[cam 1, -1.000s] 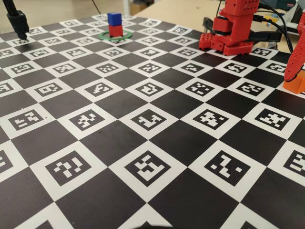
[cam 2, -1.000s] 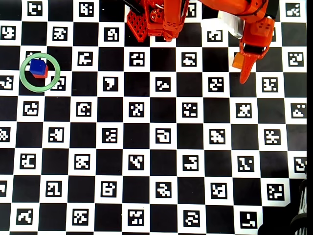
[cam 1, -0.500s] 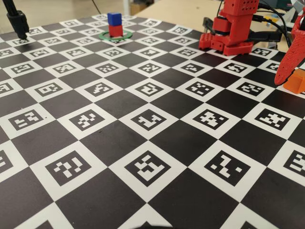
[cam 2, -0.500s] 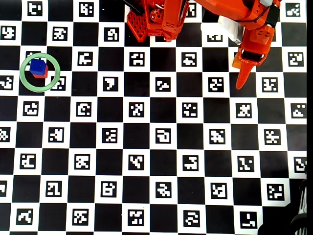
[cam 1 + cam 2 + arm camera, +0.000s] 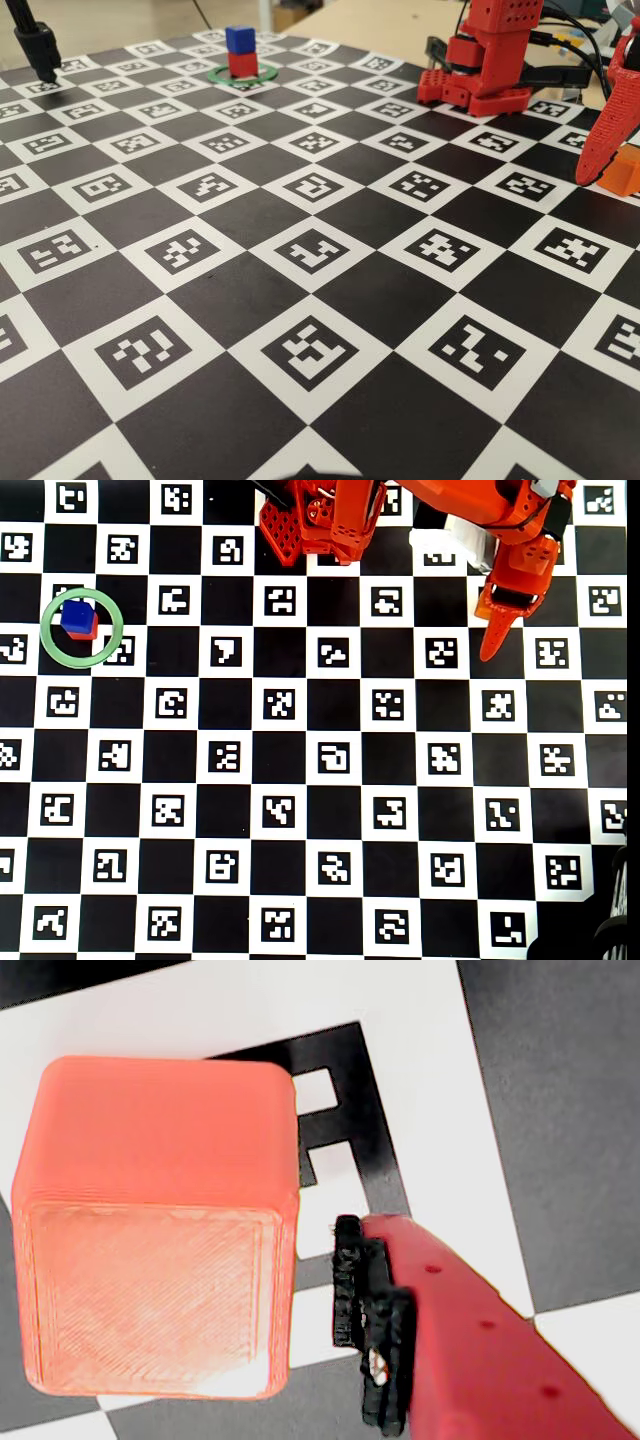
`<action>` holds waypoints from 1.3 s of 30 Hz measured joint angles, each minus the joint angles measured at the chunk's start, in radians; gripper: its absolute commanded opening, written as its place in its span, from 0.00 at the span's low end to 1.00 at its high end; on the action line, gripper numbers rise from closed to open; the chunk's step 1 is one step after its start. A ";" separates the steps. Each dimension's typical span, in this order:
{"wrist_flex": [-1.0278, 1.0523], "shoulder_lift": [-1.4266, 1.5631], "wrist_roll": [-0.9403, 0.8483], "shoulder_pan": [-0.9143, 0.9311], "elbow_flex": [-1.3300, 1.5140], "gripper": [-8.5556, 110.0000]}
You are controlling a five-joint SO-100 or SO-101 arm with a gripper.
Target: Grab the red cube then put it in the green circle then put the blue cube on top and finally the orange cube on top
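In the fixed view the blue cube point(image 5: 240, 39) sits squarely on top of the red cube point(image 5: 243, 64), and the red cube stands inside the green circle point(image 5: 243, 76) at the far left of the checkered marker board point(image 5: 300, 330). The overhead view shows the same stack: the blue cube point(image 5: 76, 616) covers most of the red cube point(image 5: 88, 630), and both lie within the green circle point(image 5: 82, 628) near the left edge of the board, toward its upper part.

The orange cube point(image 5: 622, 170) rests on the board at the far right edge of the fixed view, well apart from the stack. The red gripper point(image 5: 606, 165) reaches down right beside it, one pointed finger point(image 5: 598, 140) standing just left of the cube. In the wrist view the orange cube point(image 5: 160, 1225) fills the left half of the picture, sitting on a white square with a black marker, and one red finger with a black pad point(image 5: 372, 1325) lies just to its right with a narrow gap between them. Only this one finger shows there, so how wide the jaws stand cannot be told; nothing shows the cube gripped. In the overhead view the arm's red body point(image 5: 520, 570) hides the orange cube
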 measured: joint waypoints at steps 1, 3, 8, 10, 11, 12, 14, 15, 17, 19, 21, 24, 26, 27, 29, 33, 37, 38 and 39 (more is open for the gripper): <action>0.000 0.000 0.000 0.000 0.000 0.48; 0.000 0.000 -0.003 0.000 0.000 0.47; 0.000 0.000 -0.009 0.000 0.000 0.44; 0.000 0.000 -0.018 0.000 0.000 0.43; 0.000 0.000 -0.020 0.000 0.000 0.42; 0.000 0.000 -0.021 0.000 0.000 0.41; 0.000 0.000 -0.026 0.000 0.000 0.40; 0.000 0.000 -0.026 0.000 0.000 0.39; 0.000 0.000 -0.029 0.000 0.000 0.38; 0.000 0.000 -0.032 0.000 0.000 0.36; 0.000 0.000 -0.034 0.000 0.000 0.33; 0.000 0.000 -0.037 0.003 0.000 0.31; 0.000 0.000 -0.038 0.009 0.000 0.31; 0.000 0.000 -0.038 0.011 0.000 0.31; -0.002 0.000 -0.038 0.014 0.000 0.30; -0.020 0.000 -0.038 0.015 0.000 0.30; -0.028 0.000 -0.038 0.015 0.000 0.30; -0.028 0.000 -0.038 0.015 0.000 0.30; -0.028 0.000 -0.038 0.015 0.000 0.29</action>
